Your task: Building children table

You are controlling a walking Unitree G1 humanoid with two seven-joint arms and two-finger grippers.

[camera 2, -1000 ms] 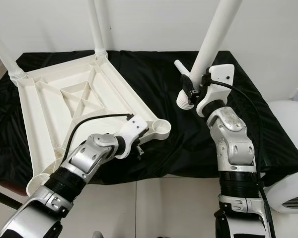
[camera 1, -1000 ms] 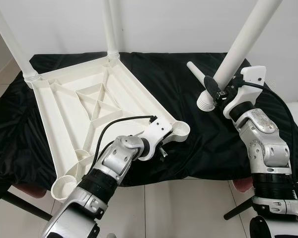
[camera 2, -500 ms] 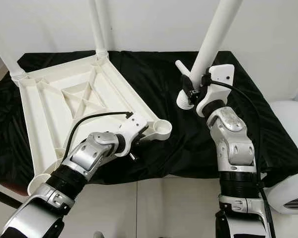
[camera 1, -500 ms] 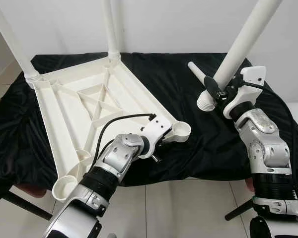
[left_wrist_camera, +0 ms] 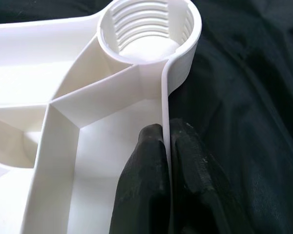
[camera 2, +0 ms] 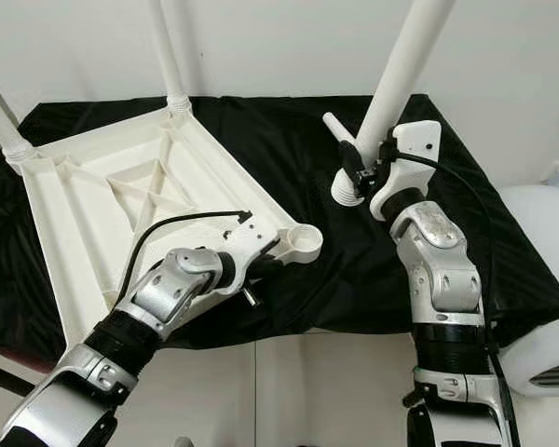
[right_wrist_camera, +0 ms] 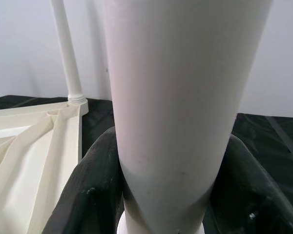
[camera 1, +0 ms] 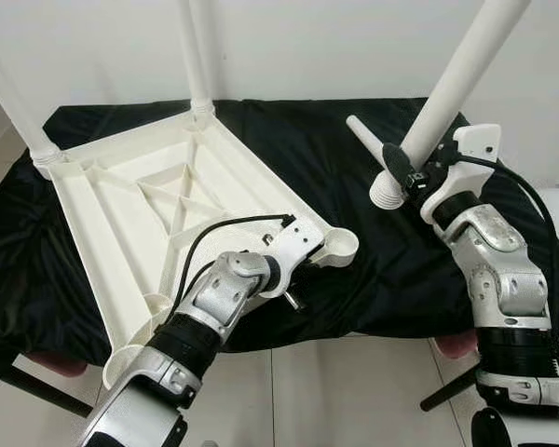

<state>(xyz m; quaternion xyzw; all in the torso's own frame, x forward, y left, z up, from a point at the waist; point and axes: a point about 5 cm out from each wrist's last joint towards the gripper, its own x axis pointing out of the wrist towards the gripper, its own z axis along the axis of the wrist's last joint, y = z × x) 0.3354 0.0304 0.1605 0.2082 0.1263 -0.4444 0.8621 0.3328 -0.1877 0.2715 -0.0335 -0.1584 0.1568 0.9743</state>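
Evidently the left tool (left_wrist_camera: 166, 146) pinches the side wall of the upturned tabletop (camera 1: 158, 200) just beside its empty threaded socket (camera 1: 337, 246) — steadying that corner for a leg. Beyond the socket, the right tool (camera 2: 371, 168), forearm raised, clasps the white leg (camera 1: 447, 88) — tilted, ribbed end down, well above the black-draped table (camera 1: 391, 261).

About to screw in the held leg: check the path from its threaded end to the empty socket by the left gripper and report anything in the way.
Nothing visible blocks it. The right gripper holds the table leg with its threaded end above bare black cloth. The empty socket is open, and the left gripper clamps the tabletop's rim beside the socket, not over it.
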